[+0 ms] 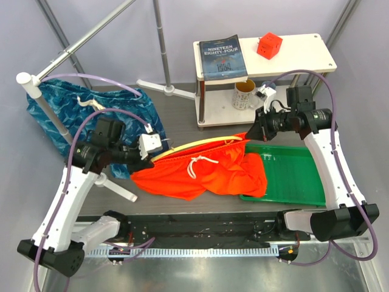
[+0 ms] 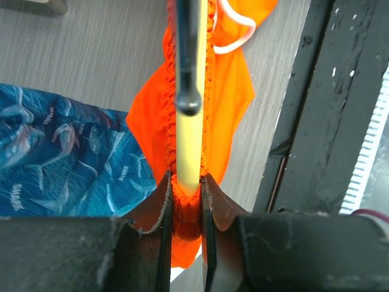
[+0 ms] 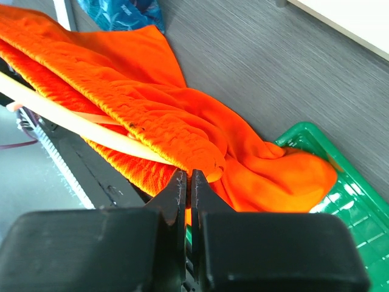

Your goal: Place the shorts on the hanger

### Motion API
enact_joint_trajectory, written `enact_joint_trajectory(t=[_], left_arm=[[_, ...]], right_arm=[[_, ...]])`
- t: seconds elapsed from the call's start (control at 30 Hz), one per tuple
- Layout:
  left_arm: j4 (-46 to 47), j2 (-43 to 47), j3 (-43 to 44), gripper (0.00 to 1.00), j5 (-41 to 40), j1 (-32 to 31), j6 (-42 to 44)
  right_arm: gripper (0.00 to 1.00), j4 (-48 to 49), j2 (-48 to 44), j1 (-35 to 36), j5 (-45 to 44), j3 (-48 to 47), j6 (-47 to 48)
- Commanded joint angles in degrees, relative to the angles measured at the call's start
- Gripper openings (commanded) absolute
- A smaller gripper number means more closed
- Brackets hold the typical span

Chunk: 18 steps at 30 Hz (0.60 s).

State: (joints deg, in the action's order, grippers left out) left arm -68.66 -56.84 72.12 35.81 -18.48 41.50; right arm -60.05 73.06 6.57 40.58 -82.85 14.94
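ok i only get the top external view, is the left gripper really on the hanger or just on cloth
Observer: Both. In the left wrist view the left gripper clamps the hanger, with the waistband of the shorts bunched round it.
Operator: and the right one
Observer: In the right wrist view the right gripper is shut, with orange waistband fabric pinched at its tips.
Operator: hook?
Observer: A dark metal rod with a rounded tip lies along the yellow bar, probably the hook.

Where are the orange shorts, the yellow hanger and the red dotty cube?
Bright orange fabric shorts (image 1: 213,179): top view, middle of the cloth.
Thin yellow hanger (image 1: 194,145): top view, on its curved bar.
Red cube with white dots (image 1: 269,45): top view, its front face.
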Motion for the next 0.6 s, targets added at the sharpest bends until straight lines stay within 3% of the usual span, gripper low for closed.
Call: enact_joint_trajectory(t=[0.0,0.17,0.27,0.57], left_arm=[[-14.65,-0.56,1.81,0.0,-7.76,0.64,6.31],[-14.57,2.79,-1.98,0.0,-12.34,0.55,7.98],[-13.87,2.26,-2.25,0.0,-13.31,0.64,7.2],[-10.98,-9.07,8.55,0.0,-11.73,-4.79,-0.62]], right_arm=[[0.01,2.75,-0.11,-0.86,-10.07,-3.11,2.81],[0.01,3.54,0.24,-1.03,-13.77,-3.63,4.13],[0.01,3.01,0.59,-0.77,-9.58,-4.42,4.57],[0.01,3.1,1.74,14.25,-11.39,-5.57,1.76]])
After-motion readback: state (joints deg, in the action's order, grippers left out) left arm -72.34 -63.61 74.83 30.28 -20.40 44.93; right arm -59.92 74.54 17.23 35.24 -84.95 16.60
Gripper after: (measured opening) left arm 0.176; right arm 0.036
